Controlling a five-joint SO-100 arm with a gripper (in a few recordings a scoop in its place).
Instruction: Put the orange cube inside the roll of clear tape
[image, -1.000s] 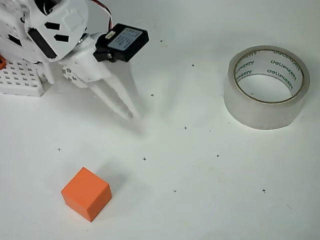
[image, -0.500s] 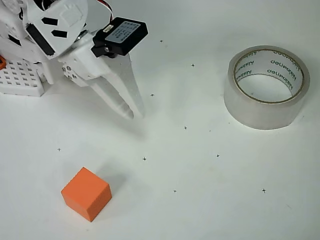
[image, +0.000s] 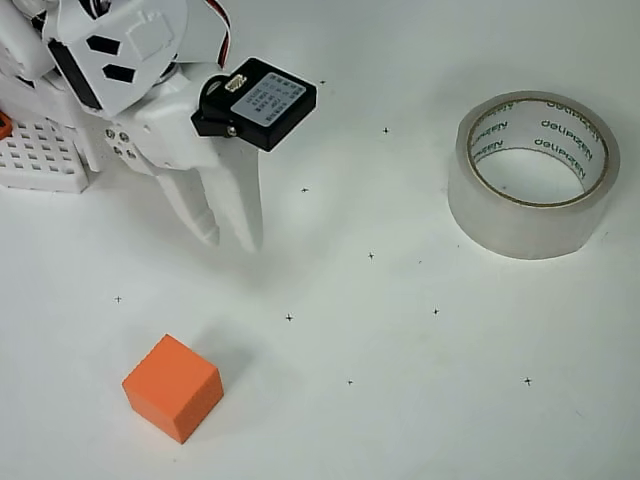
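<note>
Lying below the hand (image: 232, 240), well apart: the orange cube (image: 173, 387).

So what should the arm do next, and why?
Probably swing down the picture toward the orange cube. The gripper hangs above it in the overhead view, fingers slightly parted and holding nothing, while the roll of clear tape sits far right, waiting.

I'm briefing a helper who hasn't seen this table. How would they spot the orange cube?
On the white table, look toward the lower left of the overhead view, below the gripper. The orange cube sits alone there, the one solid matte orange block.
</note>
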